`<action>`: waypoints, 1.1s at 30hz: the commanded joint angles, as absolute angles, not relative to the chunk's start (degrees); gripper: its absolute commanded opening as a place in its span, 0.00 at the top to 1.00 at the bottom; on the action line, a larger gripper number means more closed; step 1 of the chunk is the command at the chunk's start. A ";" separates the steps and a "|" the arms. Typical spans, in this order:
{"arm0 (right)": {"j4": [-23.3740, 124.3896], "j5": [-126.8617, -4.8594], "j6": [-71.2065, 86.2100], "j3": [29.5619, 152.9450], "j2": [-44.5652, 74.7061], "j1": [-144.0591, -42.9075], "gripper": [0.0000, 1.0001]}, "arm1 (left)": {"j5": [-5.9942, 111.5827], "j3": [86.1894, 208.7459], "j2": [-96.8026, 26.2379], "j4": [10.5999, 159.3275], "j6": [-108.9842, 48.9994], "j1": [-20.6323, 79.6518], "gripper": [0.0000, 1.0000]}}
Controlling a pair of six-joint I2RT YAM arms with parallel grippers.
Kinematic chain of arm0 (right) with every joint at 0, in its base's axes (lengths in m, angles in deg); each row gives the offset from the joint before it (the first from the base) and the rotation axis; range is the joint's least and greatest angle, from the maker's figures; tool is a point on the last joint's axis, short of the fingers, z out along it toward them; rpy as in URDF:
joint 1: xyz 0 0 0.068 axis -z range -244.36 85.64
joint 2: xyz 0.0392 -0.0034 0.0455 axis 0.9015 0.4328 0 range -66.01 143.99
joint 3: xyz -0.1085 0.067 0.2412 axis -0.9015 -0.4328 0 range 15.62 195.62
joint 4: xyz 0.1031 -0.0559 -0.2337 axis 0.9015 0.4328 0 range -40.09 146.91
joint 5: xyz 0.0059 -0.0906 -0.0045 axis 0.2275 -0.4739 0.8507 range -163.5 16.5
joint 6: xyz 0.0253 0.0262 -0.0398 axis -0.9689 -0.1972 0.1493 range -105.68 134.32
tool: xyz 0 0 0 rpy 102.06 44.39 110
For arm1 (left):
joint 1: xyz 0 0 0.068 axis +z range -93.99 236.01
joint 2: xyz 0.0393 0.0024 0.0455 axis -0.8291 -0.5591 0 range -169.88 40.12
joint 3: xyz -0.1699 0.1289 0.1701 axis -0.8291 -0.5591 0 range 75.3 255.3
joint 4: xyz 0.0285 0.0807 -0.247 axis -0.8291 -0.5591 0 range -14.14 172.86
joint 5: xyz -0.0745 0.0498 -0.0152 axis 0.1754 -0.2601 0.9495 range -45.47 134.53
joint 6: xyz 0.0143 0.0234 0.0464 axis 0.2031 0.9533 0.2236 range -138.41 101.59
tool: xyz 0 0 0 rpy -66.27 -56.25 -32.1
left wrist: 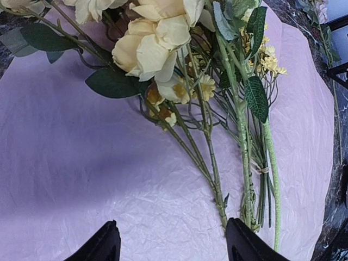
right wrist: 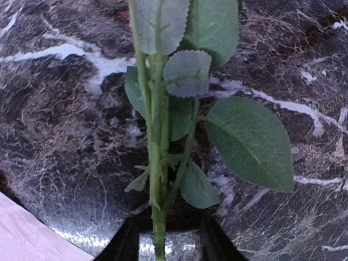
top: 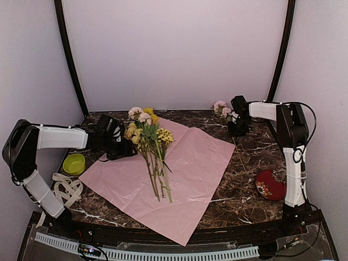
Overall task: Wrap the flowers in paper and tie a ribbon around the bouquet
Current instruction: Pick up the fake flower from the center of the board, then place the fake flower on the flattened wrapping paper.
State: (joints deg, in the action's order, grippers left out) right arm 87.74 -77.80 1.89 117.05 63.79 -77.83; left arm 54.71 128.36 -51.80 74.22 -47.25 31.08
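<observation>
The lilac paper [top: 190, 163] lies flat in the middle of the table. On it lies a bunch of flowers [top: 147, 128] with pale and bright yellow blooms [left wrist: 155, 41], their green stems [left wrist: 239, 141] pointing toward the near edge. My left gripper [top: 117, 142] hovers low over the paper's left side beside the blooms. Its jaws [left wrist: 174, 244] are open and empty, and the right fingertip [left wrist: 247, 242] is next to the stem ends. At the back right, my right gripper [top: 237, 125] sits by a pink flower sprig [top: 221, 109]. That sprig's leafy green stem [right wrist: 157, 163] runs between the parted fingers [right wrist: 122, 244] with gaps on both sides. The cream ribbon [top: 65, 187] lies loose at the near left.
A lime green bowl [top: 74, 163] sits left of the paper, behind the ribbon. A red patterned dish [top: 270, 184] rests near the right arm's base. A thin stalk [top: 238, 155] lies on the dark marble table [top: 255, 149] right of the paper. Curved black posts and pale walls close the back.
</observation>
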 commanded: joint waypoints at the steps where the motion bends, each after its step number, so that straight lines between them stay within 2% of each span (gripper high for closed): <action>1: 87.82 -78.44 2.58 119.06 66.72 -77.04 0.72 | 53.31 127.45 -52.78 74.53 -46.95 31.05 0.32; 6: 86.99 -80.43 2.89 117.48 63.07 -76.66 1.00 | 52.43 125.99 -53.05 75.34 -47.02 31.16 0.31; 10: 85.92 -81.15 2.62 115.35 55.84 -76.83 1.00 | 52.63 125.42 -53.60 75.87 -47.45 31.16 0.31; 14: 80.54 -76.82 1.12 110.20 45.68 -79.55 1.00 | 52.46 124.89 -53.55 76.34 -47.83 31.14 0.31; 20: 62.20 -60.61 -9.09 100.74 37.35 -91.44 1.00 | 51.87 124.50 -53.77 76.70 -48.35 31.22 0.31; 26: 49.07 -53.01 -18.80 104.95 46.26 -104.04 1.00 | 52.06 123.90 -53.14 76.82 -48.95 31.26 0.31; 31: 48.73 -52.29 -23.21 111.55 56.66 -108.72 1.00 | 51.04 122.82 -51.83 76.67 -48.69 31.21 0.31; 33: 47.60 -50.81 -25.90 111.90 59.57 -108.82 0.94 | 50.86 122.60 -51.68 76.57 -48.60 31.27 0.31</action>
